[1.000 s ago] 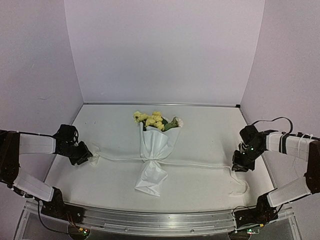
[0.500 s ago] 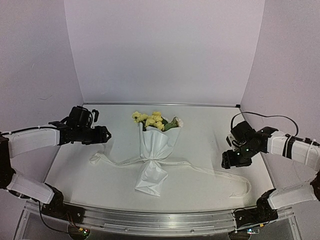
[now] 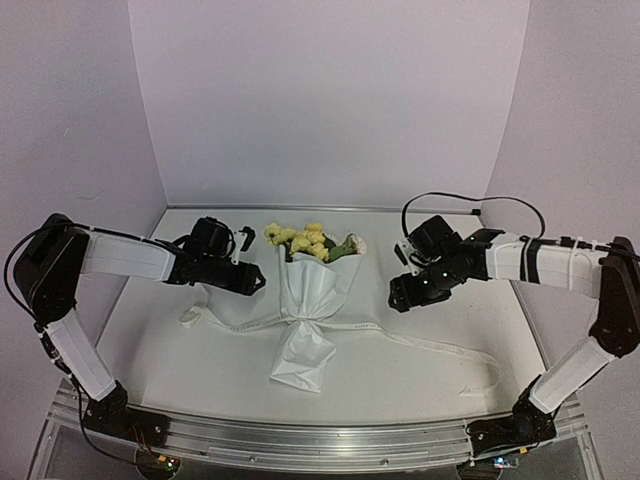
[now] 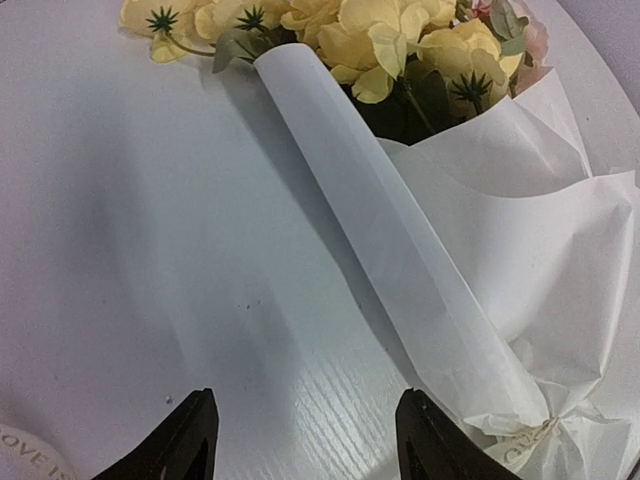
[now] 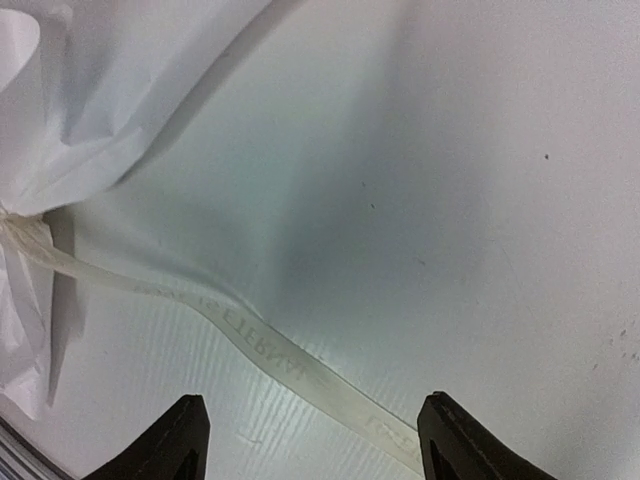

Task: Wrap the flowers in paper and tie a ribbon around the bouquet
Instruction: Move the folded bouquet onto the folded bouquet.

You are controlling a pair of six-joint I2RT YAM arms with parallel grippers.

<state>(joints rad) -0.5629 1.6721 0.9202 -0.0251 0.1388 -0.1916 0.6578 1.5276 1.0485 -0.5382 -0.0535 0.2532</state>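
Open, empty: left gripper (image 4: 305, 440), right gripper (image 5: 315, 440). Now pinch ribbon (image 5: 270, 355) tails close beside the bouquet (image 3: 312, 285) waist.

The ribbon (image 4: 28, 462) carries faint printed letters. "LOVE IS" reads in the left wrist view. In the right wrist view the ribbon (image 5: 265, 352) reads roughly "ETERNA", the rest too faint.

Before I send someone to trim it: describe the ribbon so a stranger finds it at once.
On the white table, a bouquet lies in the middle. The ribbon is tied around its pinched waist, tails trailing to either side. Unlike the broad white paper, it is a narrow cream strip with faint lettering.
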